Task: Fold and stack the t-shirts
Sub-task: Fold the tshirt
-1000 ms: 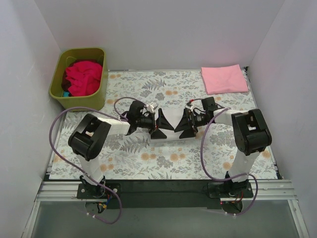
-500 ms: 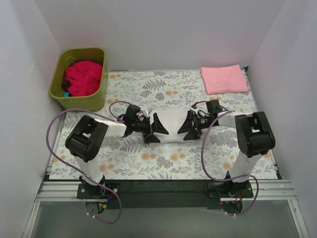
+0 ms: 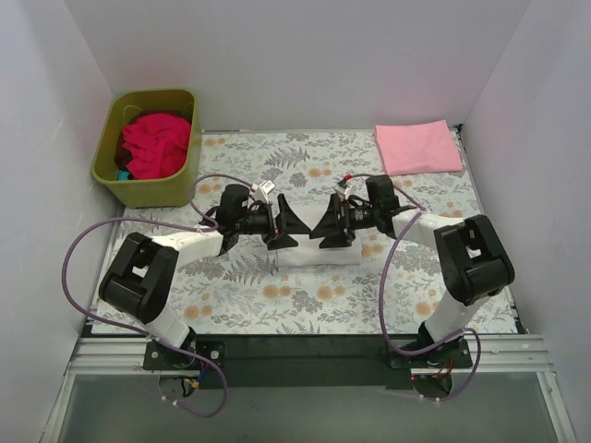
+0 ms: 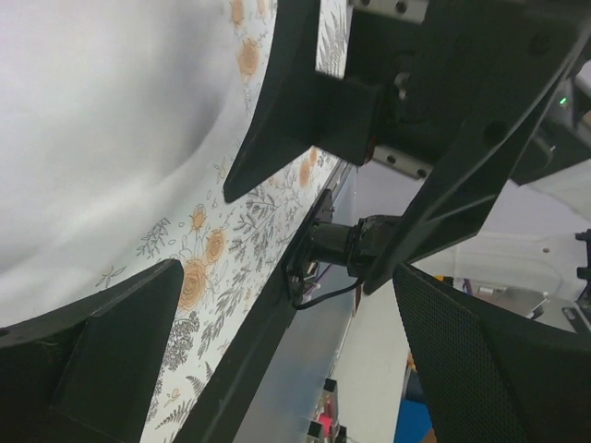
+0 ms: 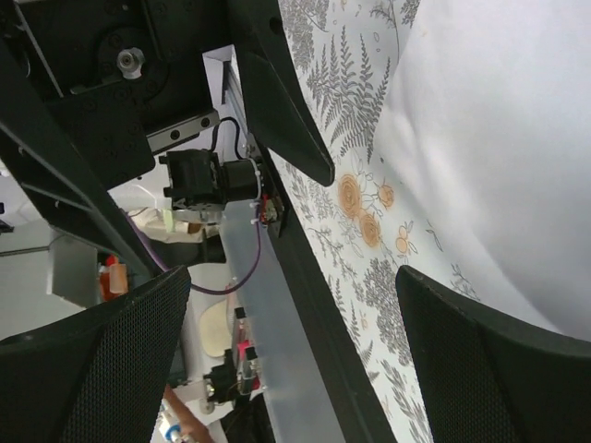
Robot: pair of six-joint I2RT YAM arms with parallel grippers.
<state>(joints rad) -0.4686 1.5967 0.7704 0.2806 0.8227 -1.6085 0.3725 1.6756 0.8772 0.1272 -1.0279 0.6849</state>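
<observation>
One pink t-shirt (image 3: 417, 148) lies folded far right. The white t-shirt (image 3: 305, 255) looks mid-fold under the left gripper (image 3: 282, 224) and right gripper (image 3: 331, 224), both with jaws wide apart. Crimson t-shirts (image 3: 152, 145) sit unfolded in the olive tub (image 3: 143, 191).

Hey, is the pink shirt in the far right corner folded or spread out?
Folded. The pink shirt lies as a compact, neat rectangle with no sleeves or collar showing, on the floral sheet.
</observation>
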